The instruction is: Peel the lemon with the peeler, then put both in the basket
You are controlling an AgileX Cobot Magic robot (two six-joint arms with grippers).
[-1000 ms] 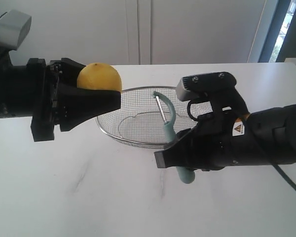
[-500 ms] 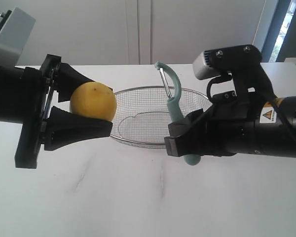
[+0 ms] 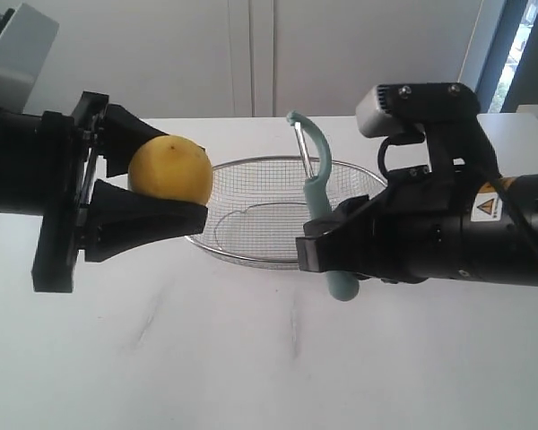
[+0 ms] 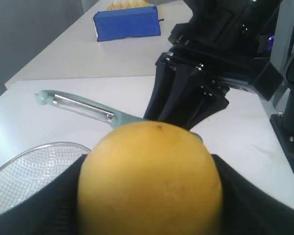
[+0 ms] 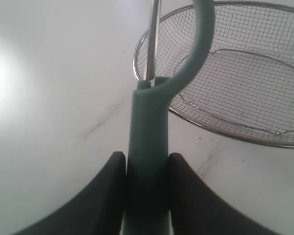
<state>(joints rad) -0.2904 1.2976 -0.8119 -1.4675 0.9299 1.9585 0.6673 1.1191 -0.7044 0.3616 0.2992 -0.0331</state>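
Note:
My left gripper (image 3: 166,184) is shut on the yellow lemon (image 3: 170,170), held in the air at the left, just beside the wire-mesh basket (image 3: 251,255). The lemon (image 4: 149,178) fills the left wrist view between the black fingers (image 4: 250,205). My right gripper (image 3: 323,246) is shut on the teal handle of the peeler (image 3: 316,193), which stands upright with its head and blade on top, in front of the basket's right half. In the right wrist view the handle (image 5: 147,127) sits clamped between both fingers (image 5: 191,191), with the basket (image 5: 235,132) beyond. A gap separates peeler and lemon.
The basket rests on a white marbled table (image 3: 251,358). A blue box (image 4: 127,23) lies on the table behind the right arm in the left wrist view. White wall panels stand behind the table.
The left gripper turned the lemon slightly. The right gripper raised the peeler to upright.

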